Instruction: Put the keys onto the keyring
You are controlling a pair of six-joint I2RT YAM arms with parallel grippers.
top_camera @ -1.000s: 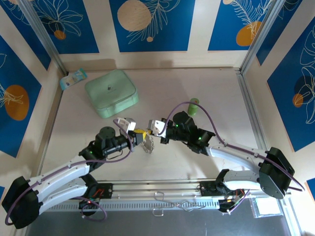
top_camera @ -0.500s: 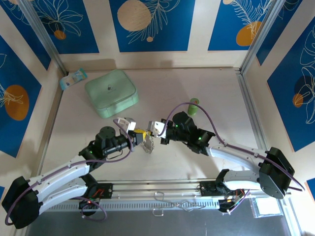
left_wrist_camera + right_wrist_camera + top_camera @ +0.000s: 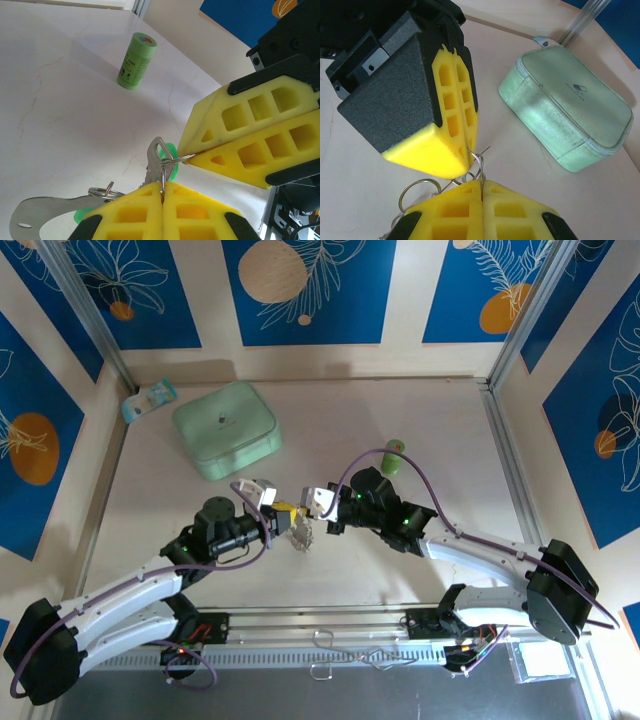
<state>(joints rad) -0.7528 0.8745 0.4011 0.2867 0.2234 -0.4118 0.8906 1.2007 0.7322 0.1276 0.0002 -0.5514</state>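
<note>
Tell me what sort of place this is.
Probably a lab robot cell: a pale tabletop walled by blue leaf-print panels, aluminium frame posts at the corners, two arms bolted at its near edge.

Shiny metal keyring (image 3: 106, 192), silver metal keys with small green plastic parts (image 3: 172, 169).

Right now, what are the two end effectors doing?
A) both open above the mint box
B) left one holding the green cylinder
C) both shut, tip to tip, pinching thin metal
C: the left end effector and the right end effector are each closed on thin metal, with their tips meeting mid-table.
</note>
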